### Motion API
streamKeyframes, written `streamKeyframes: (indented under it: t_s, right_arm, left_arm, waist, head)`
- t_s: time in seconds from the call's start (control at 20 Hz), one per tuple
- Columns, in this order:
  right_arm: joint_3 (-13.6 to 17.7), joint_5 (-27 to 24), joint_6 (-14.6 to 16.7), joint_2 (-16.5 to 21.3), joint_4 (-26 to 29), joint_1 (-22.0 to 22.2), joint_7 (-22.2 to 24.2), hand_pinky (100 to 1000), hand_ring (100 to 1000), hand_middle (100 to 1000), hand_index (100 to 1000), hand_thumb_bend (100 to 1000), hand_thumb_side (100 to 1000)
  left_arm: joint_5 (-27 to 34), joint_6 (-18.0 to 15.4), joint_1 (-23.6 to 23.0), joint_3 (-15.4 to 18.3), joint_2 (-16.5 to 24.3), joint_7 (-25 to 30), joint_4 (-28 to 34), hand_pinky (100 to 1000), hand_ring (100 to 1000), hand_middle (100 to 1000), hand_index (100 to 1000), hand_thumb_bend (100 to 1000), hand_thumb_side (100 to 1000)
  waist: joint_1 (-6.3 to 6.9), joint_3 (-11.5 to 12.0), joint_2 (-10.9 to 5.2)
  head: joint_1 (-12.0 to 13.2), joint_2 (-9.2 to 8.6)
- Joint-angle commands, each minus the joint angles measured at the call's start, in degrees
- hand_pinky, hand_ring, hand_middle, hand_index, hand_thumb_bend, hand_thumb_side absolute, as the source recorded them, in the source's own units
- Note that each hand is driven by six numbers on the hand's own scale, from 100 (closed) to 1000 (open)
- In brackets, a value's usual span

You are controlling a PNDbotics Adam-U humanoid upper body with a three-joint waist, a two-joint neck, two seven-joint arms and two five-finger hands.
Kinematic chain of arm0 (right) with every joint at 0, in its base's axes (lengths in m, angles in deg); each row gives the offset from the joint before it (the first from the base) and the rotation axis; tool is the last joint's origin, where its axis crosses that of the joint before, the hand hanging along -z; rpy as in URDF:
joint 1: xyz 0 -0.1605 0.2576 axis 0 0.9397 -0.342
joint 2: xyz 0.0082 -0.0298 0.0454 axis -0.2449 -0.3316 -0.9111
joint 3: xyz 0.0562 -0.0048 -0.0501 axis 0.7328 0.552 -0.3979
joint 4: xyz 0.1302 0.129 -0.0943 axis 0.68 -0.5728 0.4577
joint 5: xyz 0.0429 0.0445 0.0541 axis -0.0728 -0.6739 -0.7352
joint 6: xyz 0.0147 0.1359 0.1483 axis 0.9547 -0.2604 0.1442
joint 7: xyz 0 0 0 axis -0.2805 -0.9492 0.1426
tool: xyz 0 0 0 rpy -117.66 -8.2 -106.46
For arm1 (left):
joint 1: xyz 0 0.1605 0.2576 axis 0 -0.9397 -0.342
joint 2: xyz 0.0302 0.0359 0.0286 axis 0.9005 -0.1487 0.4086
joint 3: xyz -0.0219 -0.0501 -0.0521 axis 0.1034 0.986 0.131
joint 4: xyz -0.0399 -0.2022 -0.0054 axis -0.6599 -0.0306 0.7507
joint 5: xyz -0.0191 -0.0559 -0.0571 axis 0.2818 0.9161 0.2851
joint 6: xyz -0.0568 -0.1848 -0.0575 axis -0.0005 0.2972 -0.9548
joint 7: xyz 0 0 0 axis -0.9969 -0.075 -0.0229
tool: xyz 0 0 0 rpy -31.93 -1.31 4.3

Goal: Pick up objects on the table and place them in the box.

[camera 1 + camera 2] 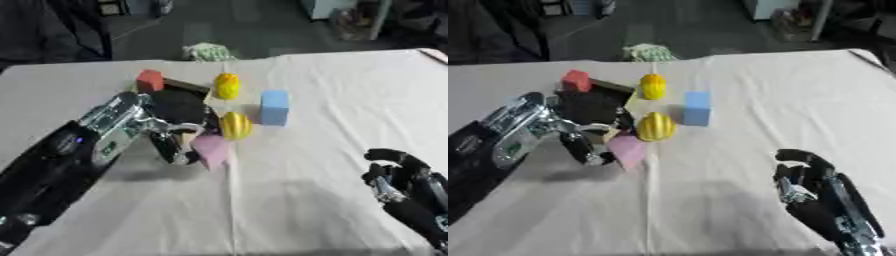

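A desk under a pale cloth fills the frame. Left of centre, the robot's left hand reaches in from the lower left, its fingers curled down beside a pink block, touching its left side; whether they grip it I cannot tell. Just above sits a dark box. A red block lies at the box's upper left. Two yellow rounded objects and a blue block lie to the right. The right hand rests at lower right, fingers loosely curled, empty
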Motion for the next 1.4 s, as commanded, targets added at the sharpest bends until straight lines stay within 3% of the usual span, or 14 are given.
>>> streamKeyframes:
  t_s: [0.05, 0.35, 0.4, 0.5, 0.85, 1.4]
  right_arm:
    - [0.4, 0.0, 0.2, 0.5, 0.7, -0.2, 0.0, 607, 595, 717, 769, 100, 293]
    - [0.3, 0.1, 0.2, 0.6, 0.7, -0.2, 0.0, 607, 595, 717, 769, 100, 291]
    - [0.3, 0.1, 0.2, 0.6, 0.7, -0.2, 0.0, 607, 594, 717, 769, 100, 291]
    - [0.4, 0.1, 0.2, 0.6, 0.6, -0.2, 0.0, 607, 594, 717, 769, 100, 290]
    - [0.3, 0.0, 0.1, 0.6, 0.7, -0.1, 0.0, 608, 594, 718, 769, 100, 284]
    - [0.1, -0.2, 0.0, 0.6, 0.8, -0.3, 0.1, 608, 594, 718, 769, 100, 274]
  left_arm:
    - [1.0, 3.6, 1.0, 3.7, 4.6, 0.4, 2.2, 798, 748, 635, 789, 229, 164]
    - [-4.7, 6.6, 1.1, 7.4, 5.8, -1.6, -5.0, 795, 755, 652, 800, 272, 166]
    - [-5.8, 6.8, 1.2, 7.9, 5.6, -2.2, -6.5, 795, 756, 653, 799, 270, 120]
    - [-8.3, 7.2, 1.3, 9.0, 5.2, -3.6, -9.8, 794, 755, 652, 799, 285, 167]
    - [-15.1, 10.3, 2.5, 13.5, 3.4, -11.7, -21.3, 786, 747, 648, 800, 280, 166]
    - [-18.7, 12.7, 3.7, 16.7, 2.3, -20.4, -30.1, 783, 743, 663, 826, 271, 167]
  waist:
    - [0.04, 0.2, -0.68]
    - [0.06, 0.3, -0.68]
    - [0.04, 0.3, -0.67]
    - [-0.02, 0.2, -0.64]
    - [-0.36, 0.1, -0.52]
    - [-1.01, -0.3, 0.32]
  head:
    - [-0.2, 0.27]
    - [-0.3, 0.27]
    - [-0.4, 0.27]
    - [-0.5, 0.27]
    - [-0.5, 0.27]
    - [-0.3, 0.27]
